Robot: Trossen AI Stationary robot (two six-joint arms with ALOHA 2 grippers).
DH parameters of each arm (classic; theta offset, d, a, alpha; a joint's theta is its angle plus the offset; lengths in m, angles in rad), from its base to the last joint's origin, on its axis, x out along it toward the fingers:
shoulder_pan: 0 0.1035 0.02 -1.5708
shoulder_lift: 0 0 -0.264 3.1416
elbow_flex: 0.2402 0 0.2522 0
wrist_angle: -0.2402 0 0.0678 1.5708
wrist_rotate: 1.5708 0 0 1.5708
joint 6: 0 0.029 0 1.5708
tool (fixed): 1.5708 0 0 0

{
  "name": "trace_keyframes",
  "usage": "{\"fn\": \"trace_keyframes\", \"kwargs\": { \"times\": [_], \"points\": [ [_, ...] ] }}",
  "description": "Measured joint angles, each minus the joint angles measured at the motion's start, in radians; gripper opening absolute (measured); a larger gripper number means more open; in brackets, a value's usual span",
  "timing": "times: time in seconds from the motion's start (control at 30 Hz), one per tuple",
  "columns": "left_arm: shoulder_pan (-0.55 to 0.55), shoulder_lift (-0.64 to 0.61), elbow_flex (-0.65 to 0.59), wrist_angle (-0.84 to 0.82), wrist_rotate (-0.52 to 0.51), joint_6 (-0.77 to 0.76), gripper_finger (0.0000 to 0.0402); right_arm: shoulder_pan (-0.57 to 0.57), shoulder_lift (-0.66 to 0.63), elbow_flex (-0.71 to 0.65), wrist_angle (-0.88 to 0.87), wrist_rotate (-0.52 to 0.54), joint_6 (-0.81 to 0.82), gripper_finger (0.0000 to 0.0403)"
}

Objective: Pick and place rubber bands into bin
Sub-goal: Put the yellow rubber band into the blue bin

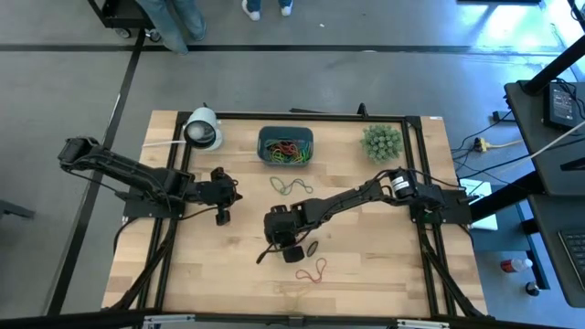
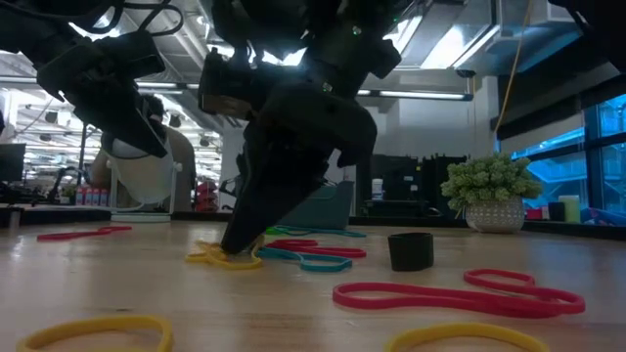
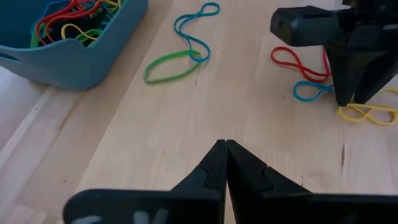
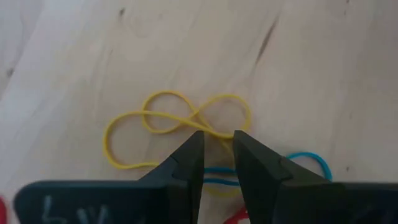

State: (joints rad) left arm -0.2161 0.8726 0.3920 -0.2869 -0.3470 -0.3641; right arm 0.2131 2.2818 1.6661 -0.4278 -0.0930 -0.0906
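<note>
The right tool [image 4: 217, 146] is down at the wooden surface [image 1: 366, 265], near its middle, its two dark fingers a narrow gap apart and straddling a strand of a twisted yellow rubber band [image 4: 177, 124]. The fingers are not yet pressed together on it. A blue band [image 4: 308, 163] and a bit of a red one lie just beside the yellow band, partly under the fingers.

The left tool [image 3: 225, 158] hangs over the left side of the surface with its fingers pressed together, holding nothing.

Farther out, a green band [image 3: 171, 67] and a second blue band [image 3: 196, 28] lie loosely overlapped between the tools and the bin [image 1: 285, 146]. The blue bin sits at the back edge of the surface and already holds a heap of red, green and yellow bands. More red bands lie nearer the front edge.

The step in hand looks like the grasp of the yellow band. The next move likely calls for closing on the single yellow strand without catching the blue one, then lifting and carrying it to the bin.
</note>
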Motion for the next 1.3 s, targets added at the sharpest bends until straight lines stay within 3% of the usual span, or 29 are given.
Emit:
{"fn": "trace_keyframes", "kwargs": {
  "times": [0.2,0.7,0.93,1.13,1.3],
  "points": [
    [0.000,0.000,0.000,0.000,0.000,-0.016,0.0004,0.000,-0.002,0.001,-0.025,0.018,0.003,0.0010],
    [0.000,0.000,0.000,-0.001,0.000,-0.042,0.0004,0.027,-0.193,0.014,-0.254,0.024,0.002,0.0002],
    [0.000,0.000,-0.009,0.002,0.011,-0.046,0.0003,0.013,-0.313,0.013,-0.401,0.105,0.025,0.0001],
    [0.000,0.001,-0.016,0.001,0.018,-0.045,0.0003,-0.048,-0.404,0.013,-0.492,0.182,0.025,0.0001],
    [0.000,0.001,-0.016,0.007,0.018,-0.045,0.0002,-0.160,-0.456,0.013,-0.463,0.226,-0.017,0.0000]
  ]
}}
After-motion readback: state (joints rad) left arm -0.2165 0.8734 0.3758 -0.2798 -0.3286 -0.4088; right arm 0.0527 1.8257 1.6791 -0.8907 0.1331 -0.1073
